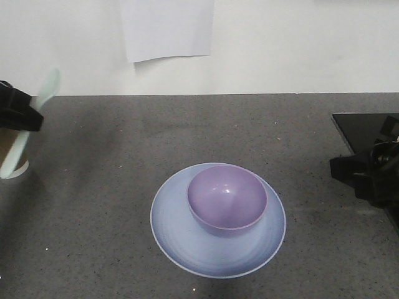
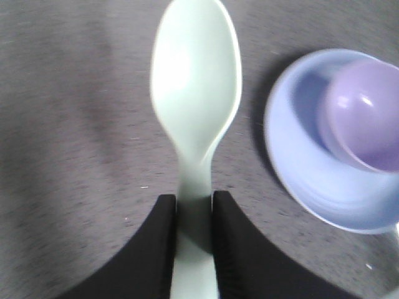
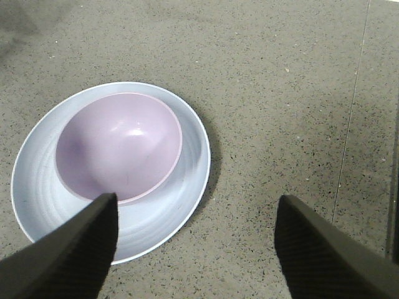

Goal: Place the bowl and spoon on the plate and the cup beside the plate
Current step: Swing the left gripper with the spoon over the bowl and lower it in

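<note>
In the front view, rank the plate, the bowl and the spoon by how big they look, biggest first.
1. plate: widest by far.
2. bowl: sits on the plate, clearly smaller across.
3. spoon: slim and blurred at the left edge. Its handle is partly hidden, so its full length is unsure, but it covers the least area.

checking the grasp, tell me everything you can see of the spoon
The spoon is pale mint-green, smooth plastic by its look, with an oval head narrowing to a slim handle. The left claw is shut on the handle, with a black finger on each side and the head pointing away from the wrist. It is held tilted above the grey table, at the left by the brown cup. Whether it touches the cup is unclear.
</note>
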### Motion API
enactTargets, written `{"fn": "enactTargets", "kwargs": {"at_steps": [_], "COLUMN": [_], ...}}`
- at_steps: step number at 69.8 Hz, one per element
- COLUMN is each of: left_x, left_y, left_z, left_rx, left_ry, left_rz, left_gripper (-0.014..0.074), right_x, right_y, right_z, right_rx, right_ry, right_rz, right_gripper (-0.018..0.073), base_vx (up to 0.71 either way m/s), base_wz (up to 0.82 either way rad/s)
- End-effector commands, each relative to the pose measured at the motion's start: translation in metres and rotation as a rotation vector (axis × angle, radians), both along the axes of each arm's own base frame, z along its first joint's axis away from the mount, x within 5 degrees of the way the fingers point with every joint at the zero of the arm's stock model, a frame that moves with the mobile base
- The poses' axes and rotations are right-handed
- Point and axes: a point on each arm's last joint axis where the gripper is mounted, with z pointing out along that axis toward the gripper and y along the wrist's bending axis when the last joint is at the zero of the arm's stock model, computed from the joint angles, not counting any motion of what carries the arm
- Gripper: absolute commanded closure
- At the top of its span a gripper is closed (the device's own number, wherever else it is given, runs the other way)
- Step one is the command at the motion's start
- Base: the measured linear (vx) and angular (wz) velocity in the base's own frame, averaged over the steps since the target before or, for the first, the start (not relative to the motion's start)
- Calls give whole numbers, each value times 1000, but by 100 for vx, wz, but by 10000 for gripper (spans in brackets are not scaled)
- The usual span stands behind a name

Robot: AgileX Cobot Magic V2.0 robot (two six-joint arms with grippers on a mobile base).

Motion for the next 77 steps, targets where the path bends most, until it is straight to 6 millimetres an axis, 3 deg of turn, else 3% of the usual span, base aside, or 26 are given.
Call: {"fn": "enactTargets", "kwargs": {"at_steps": [1, 11, 25, 44, 61, 77], "left_x": [-11, -14, -3, 23, 35, 39], "left_y": [-28, -67, -115, -181, -206, -208], "left_z": [18, 17, 12, -24, -61, -69], "left_rx": [-38, -38, 41, 114, 163, 169], "left_ry": [-84, -70, -43, 20, 101, 121], "left_rz": [-96, -248, -380, -520, -559, -559], "left_gripper": [604, 604, 604, 604, 603, 591], "right_x": [1, 2, 1, 1, 1, 1], "right_y": [-1, 0, 0, 0, 0, 0], "right_z": [15, 15, 15, 15, 15, 15], "right_rx": [32, 35, 36, 36, 36, 36], "right_ry": [-101, -106, -105, -105, -105, -105], "right_rz": [-6, -6, -6, -6, -6, -6], "right_gripper": [53, 53, 53, 53, 53, 53], "base_vx": [0, 0, 0, 0, 0, 0], "base_wz": [0, 0, 0, 0, 0, 0]}}
